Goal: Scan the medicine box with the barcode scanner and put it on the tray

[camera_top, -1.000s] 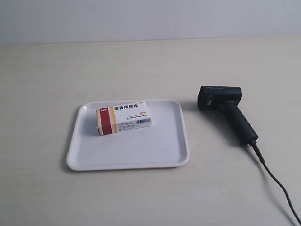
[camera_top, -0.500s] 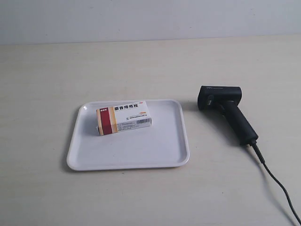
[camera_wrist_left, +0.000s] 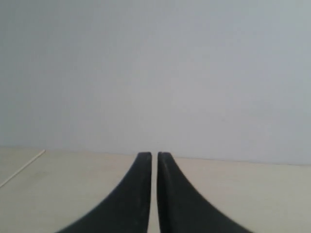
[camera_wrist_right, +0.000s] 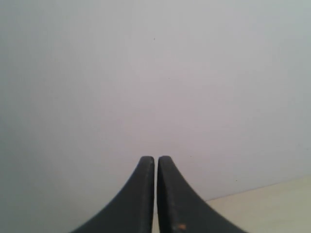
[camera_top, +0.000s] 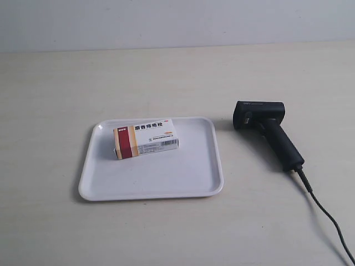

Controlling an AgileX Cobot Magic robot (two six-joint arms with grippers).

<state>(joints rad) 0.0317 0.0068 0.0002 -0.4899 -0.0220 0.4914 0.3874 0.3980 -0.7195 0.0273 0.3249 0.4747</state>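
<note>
The medicine box [camera_top: 145, 138] has big black letters on its top and a barcode with small print on its side, and the barcode scanner [camera_top: 268, 131] has a tiny pale mark, but all are too small to read.

cable [camera_top: 327, 216] — cut off at edge

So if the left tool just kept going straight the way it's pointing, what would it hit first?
Nothing nearby, it seems. The left tool, shut, points over bare tabletop toward a plain wall. That wall is probably first, though depth is unclear.
</note>
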